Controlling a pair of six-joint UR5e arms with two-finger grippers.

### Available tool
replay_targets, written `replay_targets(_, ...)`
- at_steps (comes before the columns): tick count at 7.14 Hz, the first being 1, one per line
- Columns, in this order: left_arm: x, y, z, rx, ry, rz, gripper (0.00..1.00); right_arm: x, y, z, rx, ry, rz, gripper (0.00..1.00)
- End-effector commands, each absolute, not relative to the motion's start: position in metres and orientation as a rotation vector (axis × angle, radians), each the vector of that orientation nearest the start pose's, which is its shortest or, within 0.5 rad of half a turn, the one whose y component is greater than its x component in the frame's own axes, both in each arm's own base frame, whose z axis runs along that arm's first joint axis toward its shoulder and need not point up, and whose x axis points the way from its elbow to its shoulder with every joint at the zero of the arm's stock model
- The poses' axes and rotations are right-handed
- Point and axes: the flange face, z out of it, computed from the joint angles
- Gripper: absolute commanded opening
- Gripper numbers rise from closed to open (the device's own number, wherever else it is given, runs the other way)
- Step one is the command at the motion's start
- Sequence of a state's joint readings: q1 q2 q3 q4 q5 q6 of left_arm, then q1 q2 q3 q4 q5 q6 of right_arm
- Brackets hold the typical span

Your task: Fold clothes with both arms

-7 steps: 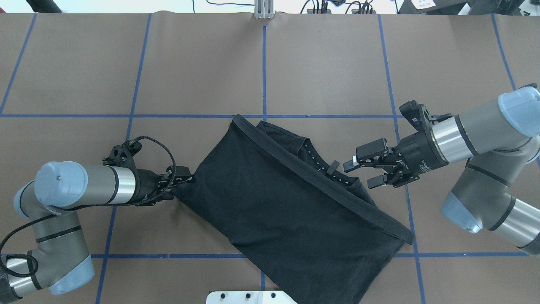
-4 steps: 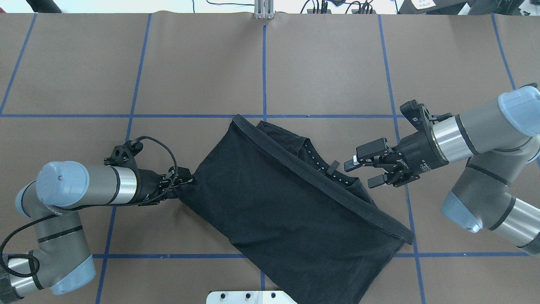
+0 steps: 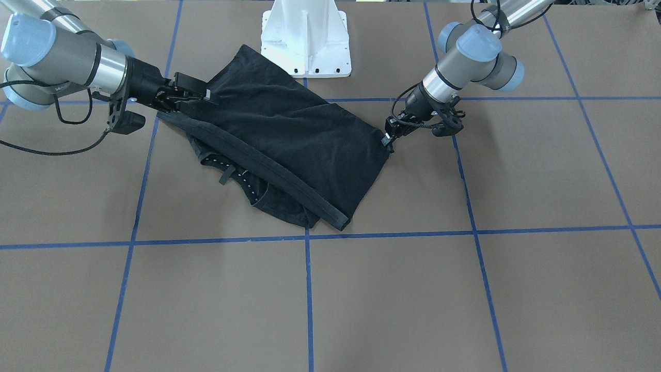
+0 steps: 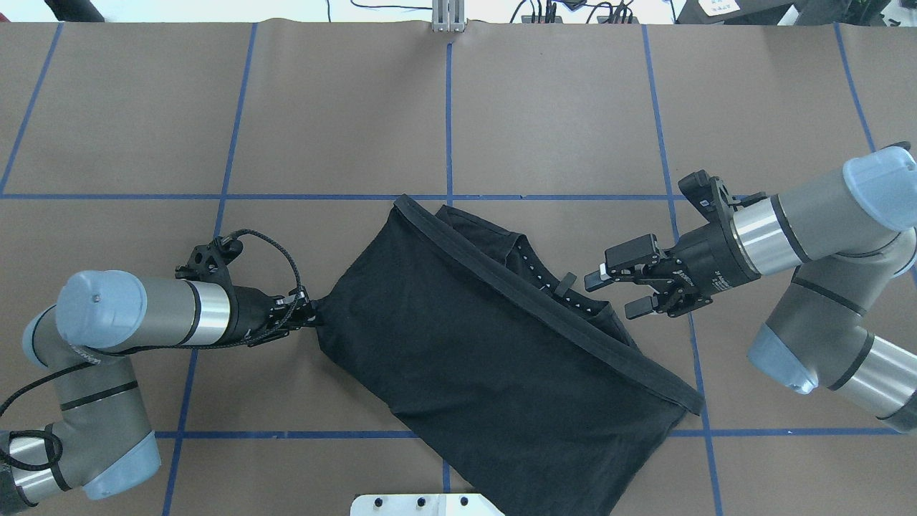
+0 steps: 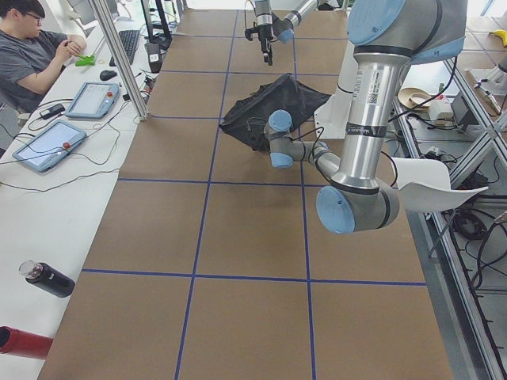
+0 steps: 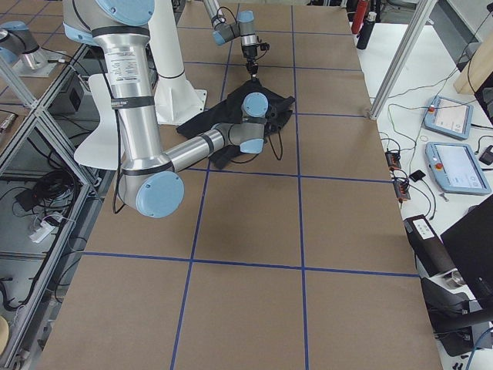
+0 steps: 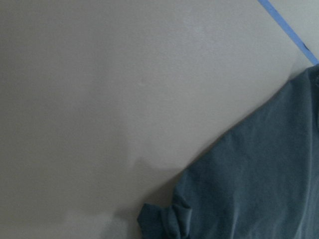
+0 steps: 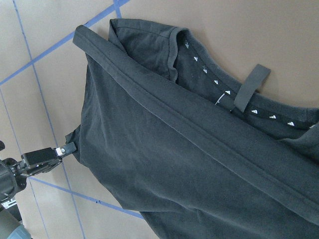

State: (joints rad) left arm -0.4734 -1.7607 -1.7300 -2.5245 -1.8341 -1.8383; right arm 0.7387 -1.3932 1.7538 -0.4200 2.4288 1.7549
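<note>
Pinches a bunched corner of the black T-shirt [image 4: 487, 358] in the left hand [image 4: 313, 315], jaws clamped together on the cloth. Angles that hand down toward the brown desk [image 4: 344, 107], at the end of the left arm [image 4: 165, 315], which comes in from the overhead view's left and bends back at the elbow toward the robot. Holds the right hand [image 4: 613, 294] with fingers apart, gripping nothing, just beside the collar [image 4: 548, 283]. Aims it at the shirt, tilted down, on the right arm [image 4: 809, 215] reaching in from the right edge.

Lies spread on the desk between the two hands, one corner close to the white pedestal [image 3: 305, 36]. Runs lengthwise on a diagonal, far-left to near-right in the overhead view, along a thick folded hem band [image 4: 501, 276]. Shows the collar, lined with small white marks, on the side toward the right hand.
</note>
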Motion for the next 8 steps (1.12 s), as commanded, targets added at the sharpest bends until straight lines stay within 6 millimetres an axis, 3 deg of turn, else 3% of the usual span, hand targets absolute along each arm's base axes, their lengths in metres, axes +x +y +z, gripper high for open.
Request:
replay_targets(1, 0.435, -0.379, 0.373, -0.065, 1.325, -0.494, 0.0, -0.339, -0.389, 0.347, -0.264, -1.51, 0.088, 1.0)
replay_targets(2, 0.426, -0.4, 0.376, -0.036, 1.318, -0.523, 0.0, -0.337, -0.39, 0.347, -0.262, -1.512, 0.089, 1.0)
replay_targets(3, 0.431, -0.45, 0.364, 0.024, 1.32, -0.554, 0.0, -0.334, -0.39, 0.349, -0.26, -1.513, 0.089, 1.0)
replay_targets(4, 0.459, -0.501, 0.357, 0.05, 1.287, -0.581, 0.0, -0.334, -0.39, 0.348, -0.259, -1.516, 0.087, 1.0)
replay_targets(5, 0.467, -0.54, 0.351, 0.082, 1.269, -0.601, 0.0, -0.333, -0.389, 0.347, -0.257, -1.517, 0.087, 1.0)
replay_targets(7, 0.453, -0.583, 0.342, 0.152, 1.252, -0.604, 0.0, -0.332, -0.388, 0.348, -0.257, -1.517, 0.087, 1.0)
replay_targets(8, 0.466, -0.607, 0.329, 0.167, 1.242, -0.609, 0.0, -0.331, -0.389, 0.347, -0.247, -1.52, 0.091, 1.0)
